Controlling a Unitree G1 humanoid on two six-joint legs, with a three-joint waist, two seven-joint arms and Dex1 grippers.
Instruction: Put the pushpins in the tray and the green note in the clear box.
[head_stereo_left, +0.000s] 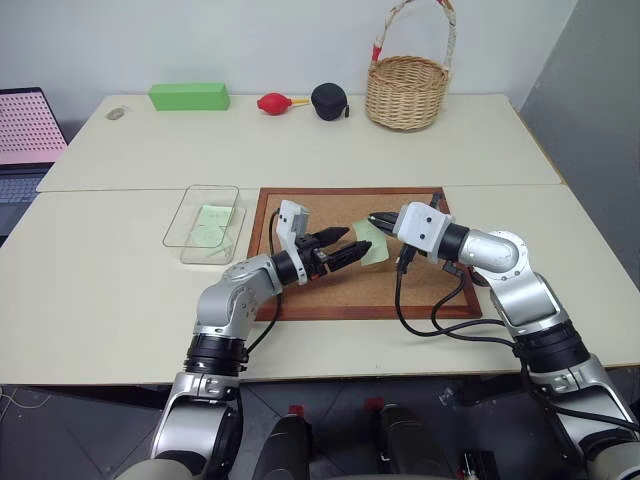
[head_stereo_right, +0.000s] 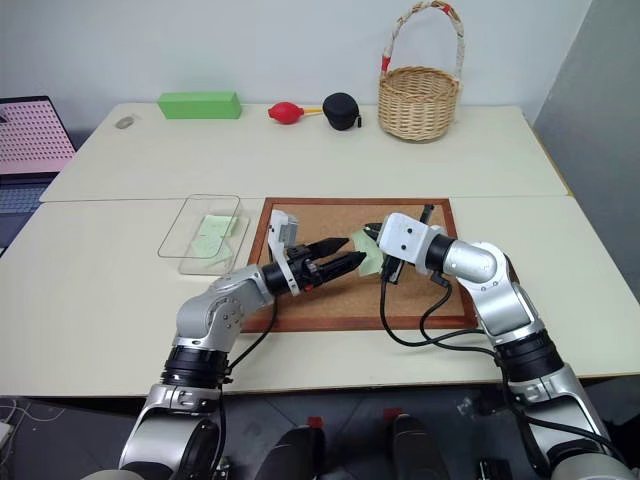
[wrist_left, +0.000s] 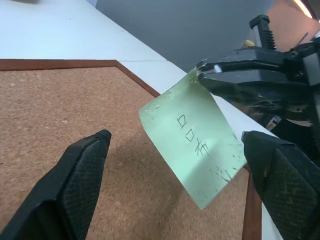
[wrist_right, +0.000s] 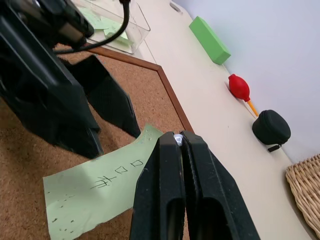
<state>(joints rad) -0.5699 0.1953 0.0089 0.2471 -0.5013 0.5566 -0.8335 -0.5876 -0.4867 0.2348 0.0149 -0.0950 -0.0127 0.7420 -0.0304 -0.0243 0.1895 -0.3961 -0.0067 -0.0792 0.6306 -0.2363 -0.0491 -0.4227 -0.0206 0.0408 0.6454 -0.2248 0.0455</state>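
Two grippers meet over the cork board (head_stereo_left: 330, 290). The right gripper (wrist_right: 179, 142) has its black fingers pressed together on the top edge of the green note (wrist_left: 192, 145), which hangs above the cork with handwriting on it. The left gripper (wrist_left: 180, 165) faces it, its jaws spread wide on either side of the note without touching. The clear box (head_stereo_left: 205, 222), with green slips inside, lies just beside the board's left edge.

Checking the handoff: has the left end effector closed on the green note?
No, the left end effector is open around the green note, which the shut right end effector pinches.
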